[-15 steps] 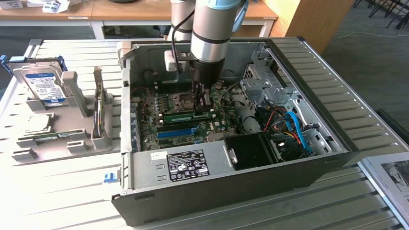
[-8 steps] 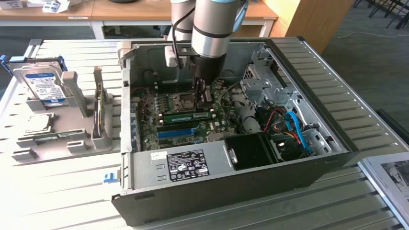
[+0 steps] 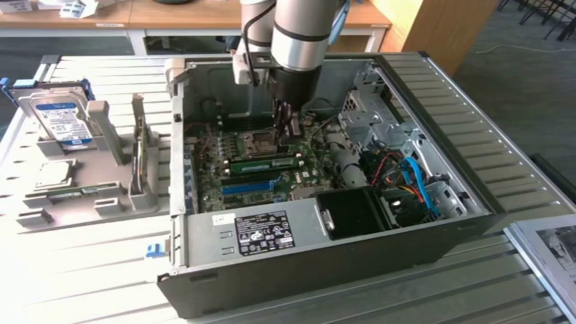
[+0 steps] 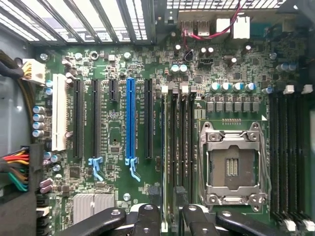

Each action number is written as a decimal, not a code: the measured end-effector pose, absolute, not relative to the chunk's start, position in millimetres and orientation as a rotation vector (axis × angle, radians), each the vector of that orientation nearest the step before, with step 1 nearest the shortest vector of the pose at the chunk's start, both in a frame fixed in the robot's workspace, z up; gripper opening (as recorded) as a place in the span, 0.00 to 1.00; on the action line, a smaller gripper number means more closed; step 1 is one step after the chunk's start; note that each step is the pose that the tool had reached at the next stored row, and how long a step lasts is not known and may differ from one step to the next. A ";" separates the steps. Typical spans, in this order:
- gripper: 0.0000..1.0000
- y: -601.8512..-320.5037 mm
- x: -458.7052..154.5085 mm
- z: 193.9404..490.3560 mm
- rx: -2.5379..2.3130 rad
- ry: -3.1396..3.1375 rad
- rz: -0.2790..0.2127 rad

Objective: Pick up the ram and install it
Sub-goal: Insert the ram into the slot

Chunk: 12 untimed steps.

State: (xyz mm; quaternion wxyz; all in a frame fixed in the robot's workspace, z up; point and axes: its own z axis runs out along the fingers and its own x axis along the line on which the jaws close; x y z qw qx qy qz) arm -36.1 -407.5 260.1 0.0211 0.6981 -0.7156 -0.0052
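Observation:
The ram, a long green stick with black chips, sits in a slot on the motherboard inside the open computer case, next to the processor socket. My gripper hangs straight down into the case, just above the ram's end on the exterior view's right. In the wrist view the gripper is open. Its two dark fingers stand apart on either side of the memory slots, gripping nothing. The ram is seen edge-on there as a thin line in the slot between them.
A grey holder at the exterior view's left carries a silver hard drive, a square silver chip and another thin board standing on edge. Cables and the power supply crowd the case. The case walls stand close around the arm.

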 end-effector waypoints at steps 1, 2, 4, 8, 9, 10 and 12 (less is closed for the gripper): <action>0.25 -407.4 -36.0 262.3 2.164 -2.219 -0.016; 0.25 -407.5 -35.9 264.4 2.164 -2.219 -0.016; 0.25 -407.5 -35.7 268.8 2.164 -2.219 -0.016; 0.25 -407.5 -35.2 277.8 2.164 -2.219 -0.016; 0.25 -407.5 -35.1 280.1 2.164 -2.219 -0.016; 0.25 -407.4 -35.0 282.4 2.164 -2.219 -0.016; 0.25 -407.5 -34.7 288.4 2.164 -2.219 -0.016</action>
